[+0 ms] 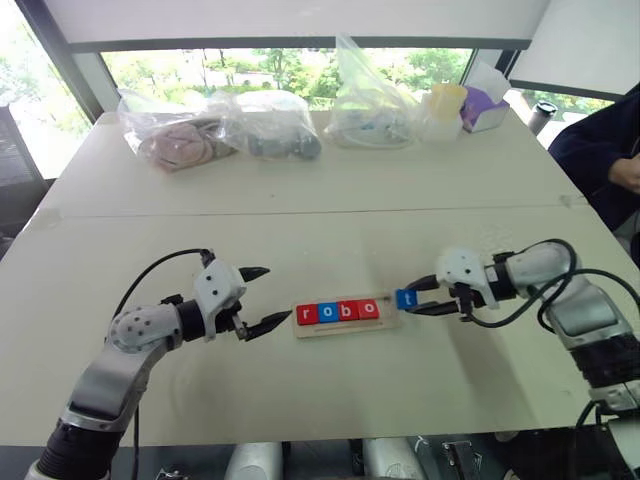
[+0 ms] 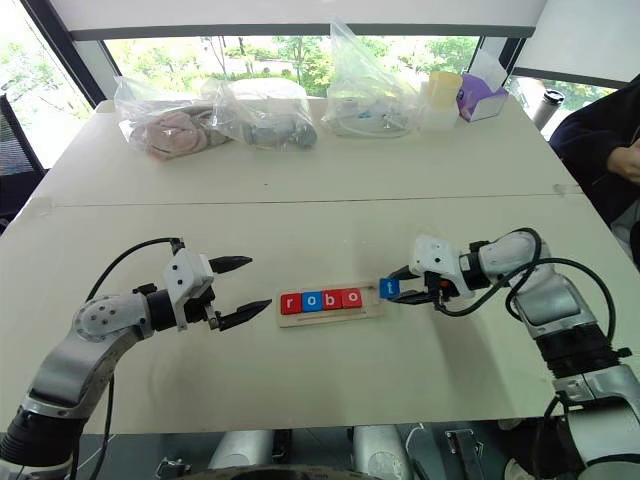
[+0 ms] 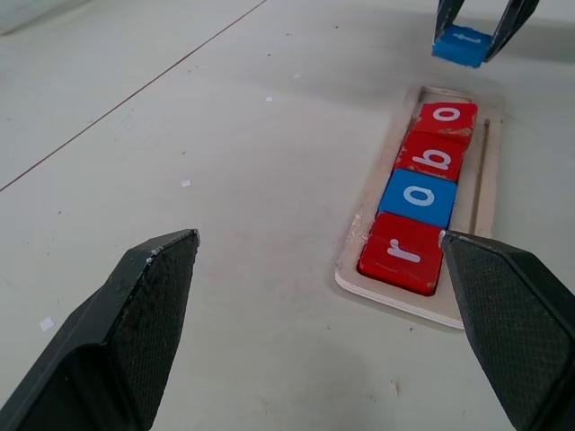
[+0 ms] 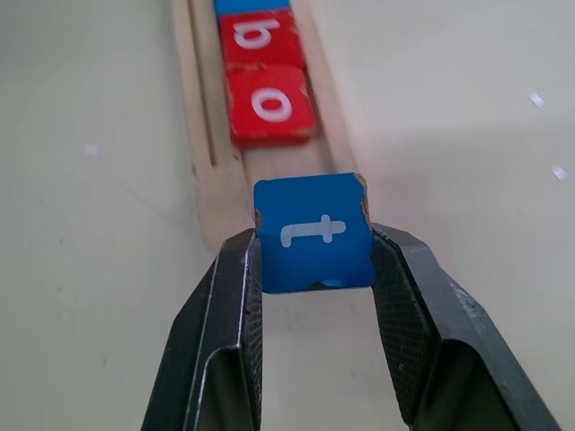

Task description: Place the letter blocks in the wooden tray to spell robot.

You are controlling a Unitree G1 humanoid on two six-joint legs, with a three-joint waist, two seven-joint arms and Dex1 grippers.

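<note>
Nearest the camera, both arms reach over the counter [image 1: 300, 230], 1 on each side of the tray [image 1: 345, 327].

Left gripper [image 1: 262, 298]: fingers [image 3: 135, 332] spread wide and empty, hovering just off the tray's left end, apart from it.

Right gripper [image 1: 418, 296]: fingers [image 4: 409, 305] clamped on the 2 opposite side edges of the blue "t" block [image 4: 313, 232]. It hangs just beyond the tray's right end, its letter face up and unobstructed.

Tray: long, narrow, pale wood, thin raised rim, lying flat on the counter. It holds 4 blocks [image 1: 338, 311] in a row, reading r, o, b, o. 1 bare slot remains at the right end, beside the last "o".

Handling, as judged:
- The "t" block appears rigid, light and flat; painted faces look smooth, so a side-edge pinch is the proper hold. Corners show chipped paint; avoid dragging.
- The slot looks barely wider than the block. Approach level and square to the rim.
- The tray looks light and may slide if nudged; lower the block from above rather than push it in sideways.
</note>
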